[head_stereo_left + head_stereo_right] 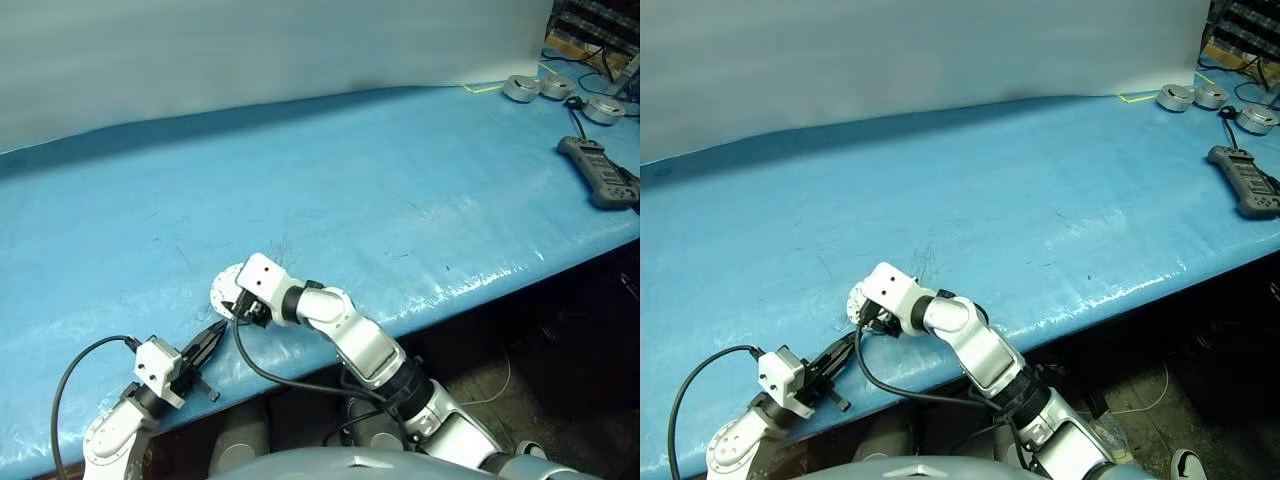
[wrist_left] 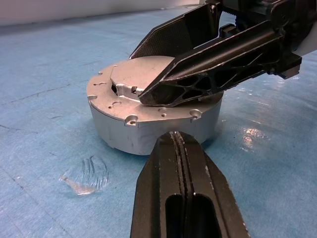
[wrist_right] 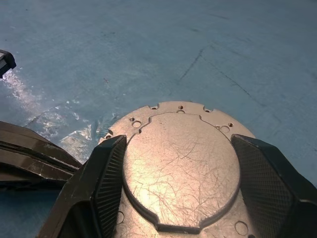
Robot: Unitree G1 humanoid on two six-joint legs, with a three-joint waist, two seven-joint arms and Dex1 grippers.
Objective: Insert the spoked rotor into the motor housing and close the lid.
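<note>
Lid (image 2: 143, 87) seated on the housing (image 2: 148, 131) near the surface (image 1: 400, 190) edge. Right pincer (image 3: 181, 191) straddles it, spread, likely seating it; left pincer (image 2: 181, 144), pressed together, braces alongside.

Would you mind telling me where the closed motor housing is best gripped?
Grip the housing by its straight round side wall, coming from above as the right end effector does, fingers on opposite sides. Its lid's raised centre also offers edges to pinch.
</note>
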